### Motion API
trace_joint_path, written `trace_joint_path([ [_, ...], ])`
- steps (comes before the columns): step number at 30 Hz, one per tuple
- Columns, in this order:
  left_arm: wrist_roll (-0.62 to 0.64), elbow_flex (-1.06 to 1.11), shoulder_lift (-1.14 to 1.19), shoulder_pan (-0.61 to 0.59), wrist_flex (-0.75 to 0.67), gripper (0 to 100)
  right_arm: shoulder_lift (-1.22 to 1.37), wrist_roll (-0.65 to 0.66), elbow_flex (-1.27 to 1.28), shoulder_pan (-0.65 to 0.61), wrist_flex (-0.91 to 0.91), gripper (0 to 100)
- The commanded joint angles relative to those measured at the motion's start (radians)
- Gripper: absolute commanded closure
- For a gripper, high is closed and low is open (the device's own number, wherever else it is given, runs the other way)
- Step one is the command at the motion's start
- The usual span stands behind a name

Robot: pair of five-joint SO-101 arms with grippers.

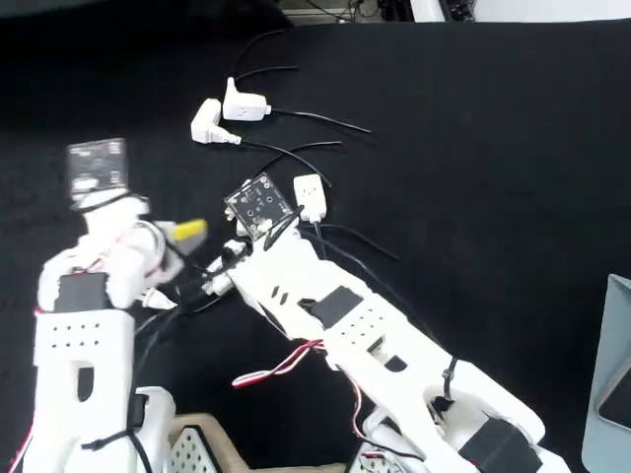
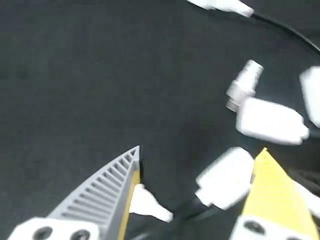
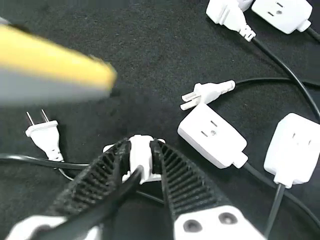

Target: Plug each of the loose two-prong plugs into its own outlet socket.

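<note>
My right gripper (image 3: 142,150) has black ribbed fingers and is shut on a white two-prong plug (image 3: 141,148) low over the black mat. A loose white plug (image 3: 42,136) lies beside it, prongs up. Another plug (image 3: 207,92) lies by a white outlet socket (image 3: 212,135), with a second socket (image 3: 295,150) close to it. My left gripper (image 2: 200,151) is open, one grey finger and one yellow; a white socket body (image 2: 225,177) shows against the yellow finger (image 2: 267,185). In the high view the left gripper's yellow tip (image 1: 189,230) hovers next to the right gripper (image 1: 235,258).
Farther back lie a white socket (image 1: 246,103) and a corded plug (image 1: 205,120); another socket (image 1: 311,197) sits beside the right wrist. Black cords (image 1: 325,123) trail over the mat. A grey object (image 1: 611,384) stands at the right edge.
</note>
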Motion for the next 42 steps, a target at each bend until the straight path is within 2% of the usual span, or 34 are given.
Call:
trace_joint_path([
  [1, 0.069, -0.036, -0.021, -0.143, -0.032, 65, 0.058, 0.008, -0.045, 0.015, 0.005, 98.7],
  [5, 0.098, 0.010, -0.021, -0.203, -0.078, 65, 0.182, 0.031, -0.162, 0.020, 0.086, 98.7],
  [9, 0.098, 0.041, -0.021, -0.211, -0.095, 65, 0.240, 0.034, -0.246, 0.021, 0.144, 98.7],
  [19, 0.097, 0.044, -0.021, -0.211, -0.095, 65, 0.248, 0.083, -0.292, 0.043, 0.149, 98.7],
  [35, 0.097, 0.044, -0.021, -0.211, -0.094, 65, 0.354, 0.080, -0.332, 0.048, 0.152, 98.7],
  [42, 0.097, 0.044, -0.021, -0.211, -0.094, 65, 0.364, 0.075, -0.364, 0.046, 0.249, 98.7],
])
